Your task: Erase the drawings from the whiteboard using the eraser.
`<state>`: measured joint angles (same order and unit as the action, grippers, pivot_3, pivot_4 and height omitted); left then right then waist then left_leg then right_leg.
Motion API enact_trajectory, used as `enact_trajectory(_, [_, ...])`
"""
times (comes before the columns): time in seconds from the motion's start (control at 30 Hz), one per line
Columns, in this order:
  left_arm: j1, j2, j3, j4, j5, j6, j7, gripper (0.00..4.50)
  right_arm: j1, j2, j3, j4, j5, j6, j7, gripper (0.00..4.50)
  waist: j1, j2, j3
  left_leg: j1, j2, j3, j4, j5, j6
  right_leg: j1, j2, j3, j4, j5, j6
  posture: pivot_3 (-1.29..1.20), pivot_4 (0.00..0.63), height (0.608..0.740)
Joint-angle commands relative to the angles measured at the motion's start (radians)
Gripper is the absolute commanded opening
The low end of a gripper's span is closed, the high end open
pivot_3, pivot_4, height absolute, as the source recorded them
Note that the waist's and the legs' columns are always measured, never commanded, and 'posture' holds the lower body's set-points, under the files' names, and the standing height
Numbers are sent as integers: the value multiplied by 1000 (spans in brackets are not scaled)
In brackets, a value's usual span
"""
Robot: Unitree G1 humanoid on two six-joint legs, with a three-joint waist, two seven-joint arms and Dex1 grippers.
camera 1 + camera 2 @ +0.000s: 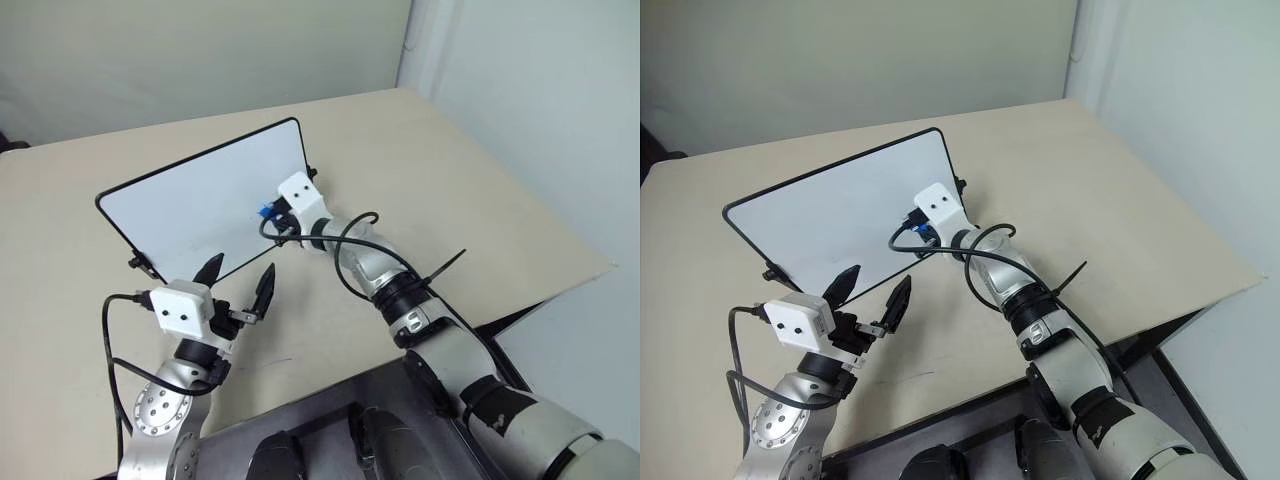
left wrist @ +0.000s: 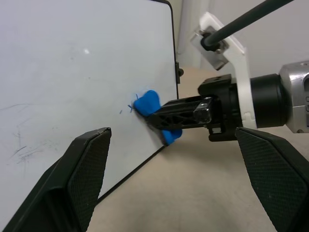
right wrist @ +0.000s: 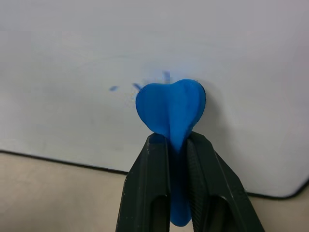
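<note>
Right claw (image 3: 177, 145), clamped on the blue eraser (image 3: 171, 108), pressed it against the whiteboard (image 1: 200, 200) over faint remnants of the drawings (image 3: 137, 87). Wiping step underway; next stroke probably needed to cover those leftover flecks. Left claw (image 1: 238, 285) hung open nearby.

From my head cameras the bright blue bone-shaped eraser (image 1: 267, 212) is mostly hidden behind the right gripper (image 1: 272, 216) and its white boxy wrist camera (image 1: 303, 197), so I see just a blue speck. In the right wrist view the eraser's lower end sits between the black fingers (image 3: 147, 191), and its head covers part of the blue pen drawings (image 3: 140, 84); the few strokes beside it are faint and smeared, too slight to read as a shape. The white black-framed whiteboard (image 2: 72, 72) runs off the left wrist picture's edges.
</note>
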<state>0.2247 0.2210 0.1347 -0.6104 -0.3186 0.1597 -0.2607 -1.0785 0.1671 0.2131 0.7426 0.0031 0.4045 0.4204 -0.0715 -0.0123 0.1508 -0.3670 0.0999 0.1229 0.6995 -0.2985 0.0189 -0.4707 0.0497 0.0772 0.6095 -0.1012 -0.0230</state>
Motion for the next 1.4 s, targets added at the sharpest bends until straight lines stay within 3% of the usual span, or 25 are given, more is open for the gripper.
enact_trajectory(0.03, [10,0,-5,-33,8,-20,0,4500,-26,74,26,-60,12,-21,35,224,-1,0,0,0,0,0,0,0,0,0,0,0,0,0,0,0,150,735])
enact_trajectory(0.47, [16,0,-5,-36,7,-26,-1,4500,8,92,114,-89,-4,-10,66,224,-1,0,0,0,0,0,0,-1,-1,1,0,0,0,0,-1,0,150,735])
enact_trajectory(0.87, [0,5,-1,-27,1,-22,-5,4500,-68,53,-41,31,47,-17,-119,224,11,0,0,0,0,0,2,1,1,2,0,0,0,0,0,0,150,735])
enact_trajectory(1.4, [-20,6,-9,-9,4,-24,-13,4500,-93,38,-61,117,15,-4,-178,224,7,-1,0,1,0,0,2,3,4,1,0,0,-1,2,-1,0,150,735])
